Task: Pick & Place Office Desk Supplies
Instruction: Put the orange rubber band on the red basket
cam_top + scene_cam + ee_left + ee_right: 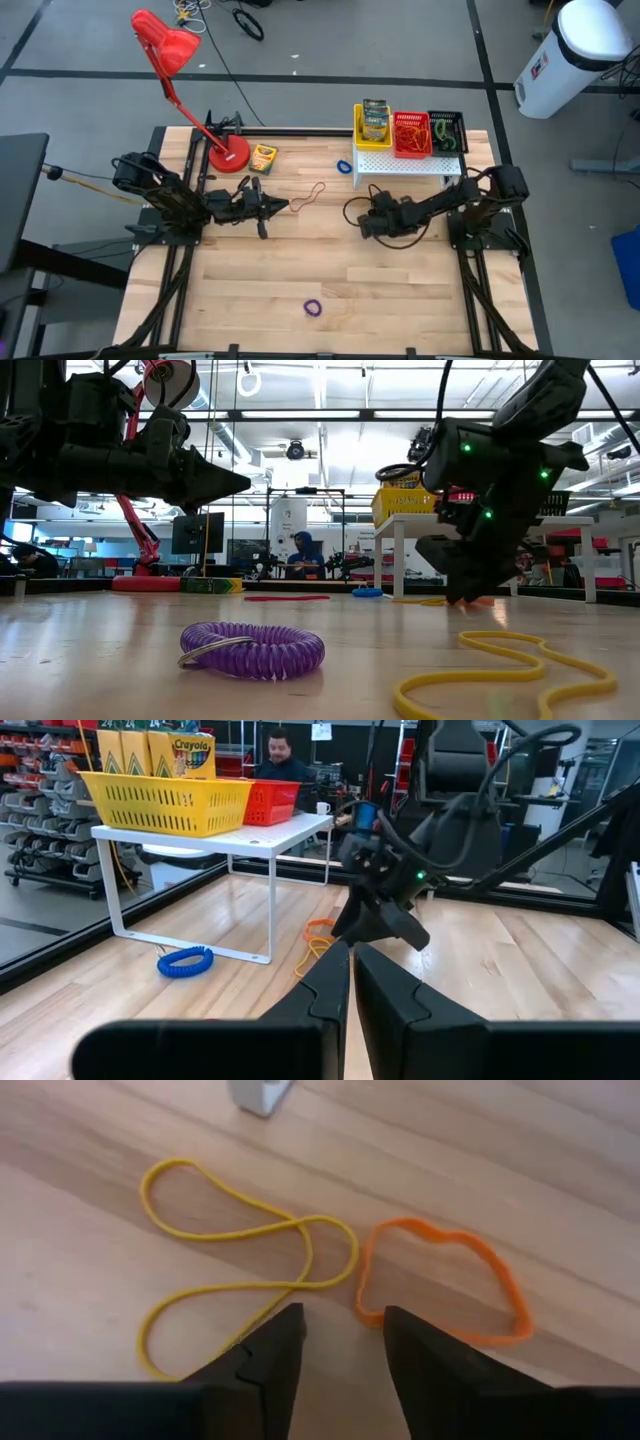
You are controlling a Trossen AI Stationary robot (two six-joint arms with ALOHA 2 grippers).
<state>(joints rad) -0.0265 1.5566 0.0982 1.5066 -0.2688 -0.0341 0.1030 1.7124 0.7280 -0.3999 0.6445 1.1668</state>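
Observation:
My right gripper [340, 1332] is open and slants down just over the table, in front of the white shelf [400, 165]. Its fingertips stand apart above the near edge of an orange rubber band [440, 1280] and a twisted yellow rubber band [250, 1260], both flat on the wood. Whether a fingertip touches either band cannot be told. My left gripper [350, 982] is shut, level and holds nothing, at the table's left [272, 207]. A yellow basket [372, 125] with crayon boxes, a red basket [411, 135] and a black basket [447, 132] stand on the shelf.
A loose crayon box [263, 157] lies by the red lamp's base [229, 155]. A blue coil [344, 166] lies beside the shelf's leg, a purple coil [313, 308] near the front edge, and another band [310, 195] between the arms. A person sits beyond the table.

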